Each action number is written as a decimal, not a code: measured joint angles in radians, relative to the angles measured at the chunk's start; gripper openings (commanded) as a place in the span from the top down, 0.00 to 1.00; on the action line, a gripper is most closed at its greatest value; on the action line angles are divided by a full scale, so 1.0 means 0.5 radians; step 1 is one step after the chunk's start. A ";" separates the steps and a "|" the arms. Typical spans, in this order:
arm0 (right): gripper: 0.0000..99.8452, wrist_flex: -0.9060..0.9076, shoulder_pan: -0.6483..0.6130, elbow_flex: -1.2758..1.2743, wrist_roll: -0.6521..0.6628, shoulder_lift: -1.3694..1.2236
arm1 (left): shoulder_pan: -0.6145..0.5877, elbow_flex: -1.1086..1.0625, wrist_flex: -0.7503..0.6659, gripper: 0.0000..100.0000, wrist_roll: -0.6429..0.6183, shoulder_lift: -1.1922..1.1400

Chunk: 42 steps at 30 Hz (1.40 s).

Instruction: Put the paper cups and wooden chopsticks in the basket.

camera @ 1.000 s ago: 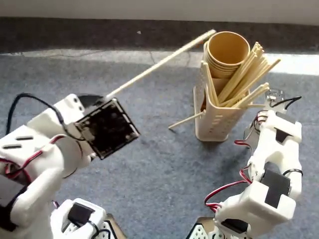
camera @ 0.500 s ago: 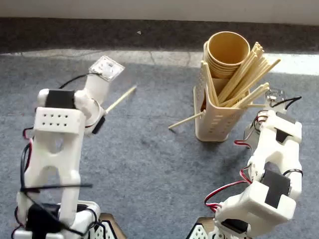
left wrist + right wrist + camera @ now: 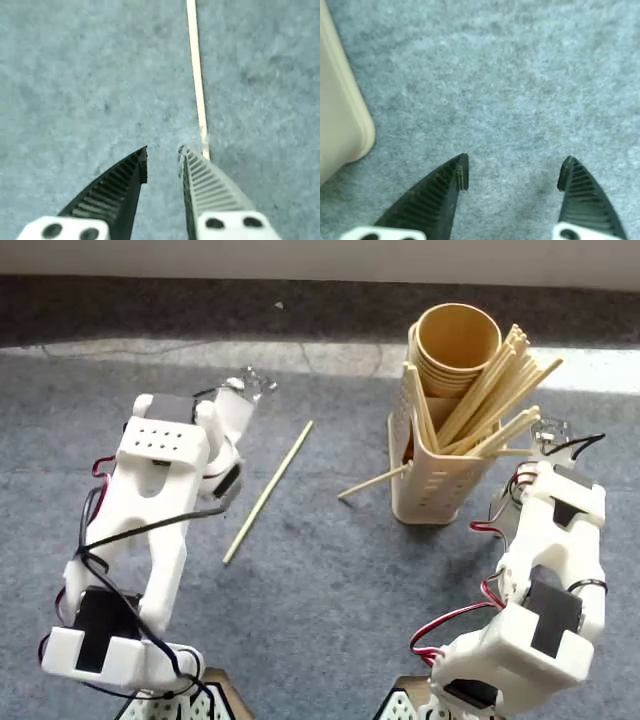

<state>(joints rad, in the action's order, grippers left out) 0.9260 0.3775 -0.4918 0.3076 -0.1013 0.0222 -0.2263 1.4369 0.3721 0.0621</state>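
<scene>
A cream slotted basket stands at the back right with a stack of paper cups and several wooden chopsticks in it. One of those sticks pokes out through its side. A single chopstick lies flat on the grey carpet, left of the basket and beside my left arm. My left gripper is open just above the carpet, and that chopstick runs alongside the outside of its white finger, not between the jaws. My right gripper is open over bare carpet beside the basket's wall.
Grey carpet covers the table, with free room in front of the basket and between the arms. A dark strip and a pale wall edge run along the back. My right arm stands close to the basket's right side.
One second ago the left gripper held the chopstick raised, pointing at the cups. The arm swung down and right, and the chopstick now lies loose on the carpet. The right arm kept still.
</scene>
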 measured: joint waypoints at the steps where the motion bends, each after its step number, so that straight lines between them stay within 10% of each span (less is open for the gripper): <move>1: 0.71 0.000 0.000 0.000 0.000 0.000 | 0.021 0.049 -0.077 0.86 -0.003 0.000; 19: 0.71 0.000 -0.061 0.000 -0.120 0.000 | 0.654 1.068 -0.350 0.86 -0.163 -0.970; 42: 0.71 0.000 -0.074 0.000 -0.120 0.000 | 0.310 1.096 -0.500 0.86 -0.157 -1.476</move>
<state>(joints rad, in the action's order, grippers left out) 0.9260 0.3406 -0.4918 0.2478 -0.1013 0.1772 0.3214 1.1868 0.2938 -0.6759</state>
